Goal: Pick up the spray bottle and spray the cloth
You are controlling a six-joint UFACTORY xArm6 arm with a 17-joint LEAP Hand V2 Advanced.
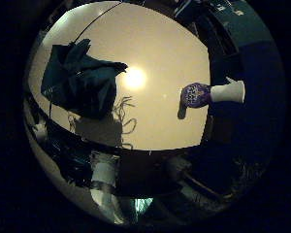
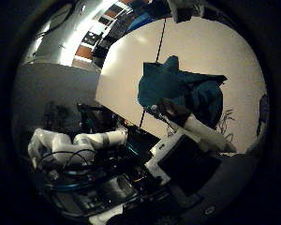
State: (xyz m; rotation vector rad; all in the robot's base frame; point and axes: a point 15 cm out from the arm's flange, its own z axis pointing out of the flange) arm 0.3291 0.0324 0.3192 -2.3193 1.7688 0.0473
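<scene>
From my station I see a crumpled dark teal fabric cloth (image 1: 82, 80) lying toward one edge of the pale cream flat tabletop (image 1: 155, 48), its folds shading to near black. Near the opposite edge lies a plastic spray bottle (image 1: 213, 93); its body is purple with a pattern of small white marks, while its head end is plain white. The robot hand (image 2: 192, 140) shows white segments with black parts. The arm (image 2: 77, 143) is white.
</scene>
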